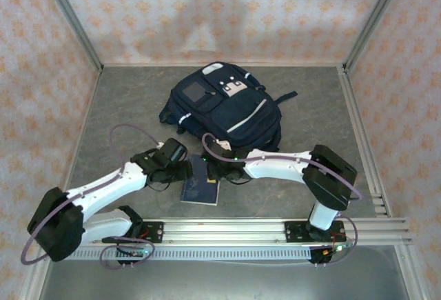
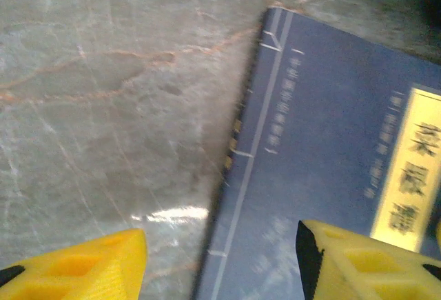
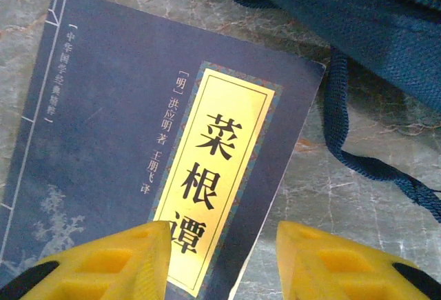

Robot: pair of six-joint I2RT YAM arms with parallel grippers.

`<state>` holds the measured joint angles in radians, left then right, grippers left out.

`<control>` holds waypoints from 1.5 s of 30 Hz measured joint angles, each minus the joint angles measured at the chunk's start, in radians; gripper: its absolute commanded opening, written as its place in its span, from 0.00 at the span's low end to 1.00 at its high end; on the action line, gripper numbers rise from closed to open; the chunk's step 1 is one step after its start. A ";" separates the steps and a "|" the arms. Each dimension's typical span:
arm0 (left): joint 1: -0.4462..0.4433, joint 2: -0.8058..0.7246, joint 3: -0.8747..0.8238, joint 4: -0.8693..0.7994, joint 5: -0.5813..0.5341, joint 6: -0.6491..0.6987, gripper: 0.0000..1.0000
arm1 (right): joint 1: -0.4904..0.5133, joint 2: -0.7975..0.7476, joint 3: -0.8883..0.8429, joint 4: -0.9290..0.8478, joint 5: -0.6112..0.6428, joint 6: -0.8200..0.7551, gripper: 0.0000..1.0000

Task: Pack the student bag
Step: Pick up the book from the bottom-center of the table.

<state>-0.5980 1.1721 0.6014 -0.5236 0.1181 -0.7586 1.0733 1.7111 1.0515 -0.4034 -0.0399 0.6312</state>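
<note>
Left gripper is open and empty. One yellow finger is over bare table, the other over the book, so it straddles the spine edge. Right gripper is also open and empty, straddling the opposite long edge: one finger over the yellow title label, the other over table.

Bag lies flat mid-table, front patch up, just beyond both grippers. Its near edge and a loose strap sit just beside the book's far corner. Can't tell whether the main zip is open.

Step in hand, my read: get the book off the table for packing. It's thin and flat on a hard surface, so a straight top pinch has nothing to bite.

- Let one arm do the pick: drop a finger to the table just outside the edge, close to tip that edge up, then clamp across the thickness.
- Use the other arm to pin the book so it doesn't skate, or back it off to hold the bag mouth.
- Keep the right finger clear of the strap, since a snag drags the bag.
- The arms are close over the book, so sequence them rather than closing both together.
</note>
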 measured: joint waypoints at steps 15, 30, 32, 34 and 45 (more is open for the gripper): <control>0.042 0.115 -0.060 0.173 0.080 0.107 0.59 | 0.001 0.057 -0.034 0.078 -0.025 0.023 0.33; 0.055 0.092 -0.089 0.264 0.190 0.085 0.57 | -0.031 0.050 -0.083 0.198 -0.096 0.039 0.30; 0.055 0.092 -0.093 0.271 0.193 0.075 0.57 | -0.037 0.046 -0.090 0.207 -0.109 0.043 0.30; 0.055 0.092 -0.093 0.274 0.193 0.071 0.57 | -0.043 0.045 -0.095 0.212 -0.118 0.046 0.30; 0.022 -0.109 -0.139 0.273 0.322 -0.039 0.52 | -0.095 -0.016 -0.190 0.288 -0.145 0.075 0.28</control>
<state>-0.5758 1.0630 0.4622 -0.2504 0.4400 -0.7975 0.9783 1.6955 0.8612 -0.1158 -0.1844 0.7063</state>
